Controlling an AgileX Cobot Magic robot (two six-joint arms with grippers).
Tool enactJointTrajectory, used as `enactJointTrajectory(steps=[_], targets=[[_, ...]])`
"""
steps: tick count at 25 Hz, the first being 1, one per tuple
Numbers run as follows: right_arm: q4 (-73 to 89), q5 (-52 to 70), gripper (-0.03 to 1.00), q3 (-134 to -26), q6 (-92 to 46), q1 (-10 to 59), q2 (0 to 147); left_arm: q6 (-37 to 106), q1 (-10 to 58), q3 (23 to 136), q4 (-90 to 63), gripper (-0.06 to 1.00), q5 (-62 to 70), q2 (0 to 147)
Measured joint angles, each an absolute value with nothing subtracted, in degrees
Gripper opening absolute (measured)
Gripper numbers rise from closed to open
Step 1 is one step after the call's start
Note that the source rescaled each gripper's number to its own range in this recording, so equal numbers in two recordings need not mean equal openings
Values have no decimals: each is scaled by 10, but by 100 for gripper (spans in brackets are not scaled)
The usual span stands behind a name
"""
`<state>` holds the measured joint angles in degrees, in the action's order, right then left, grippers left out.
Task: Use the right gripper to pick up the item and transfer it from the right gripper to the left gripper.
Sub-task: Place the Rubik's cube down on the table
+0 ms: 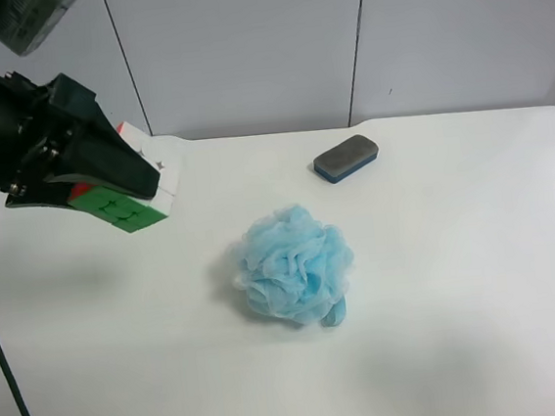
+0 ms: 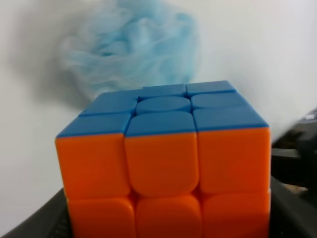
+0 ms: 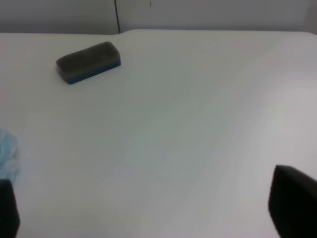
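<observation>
One puzzle cube (image 1: 125, 211) held above the white table (image 1: 459, 250), clamped in the left gripper (image 1: 133, 187) at the exterior high view's left, right gripper (image 3: 151, 210) spread wide and empty over the table, blue bath sponge (image 1: 295, 265) mid-table, eraser (image 1: 346, 157) beyond it

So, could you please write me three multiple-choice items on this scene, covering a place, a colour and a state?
1. Where is the puzzle cube? A on the table; B in the left claw; C in the right claw.
2. What colour is the bath sponge? A light blue; B red; C yellow.
3. How is the right claw? A shut on the cube; B shut, empty; C open.
Key: B, the left claw's fingers grip it above the table; A, its mesh is pale blue; C, its fingers stand wide apart with nothing between them.
</observation>
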<state>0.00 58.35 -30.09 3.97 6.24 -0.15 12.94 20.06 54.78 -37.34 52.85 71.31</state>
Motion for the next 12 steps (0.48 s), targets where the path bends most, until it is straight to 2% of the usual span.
enactJointTrajectory(steps=[12], targets=[[0,583,100,-301,40,62,-2,5,201,548,-45,1,443,791]])
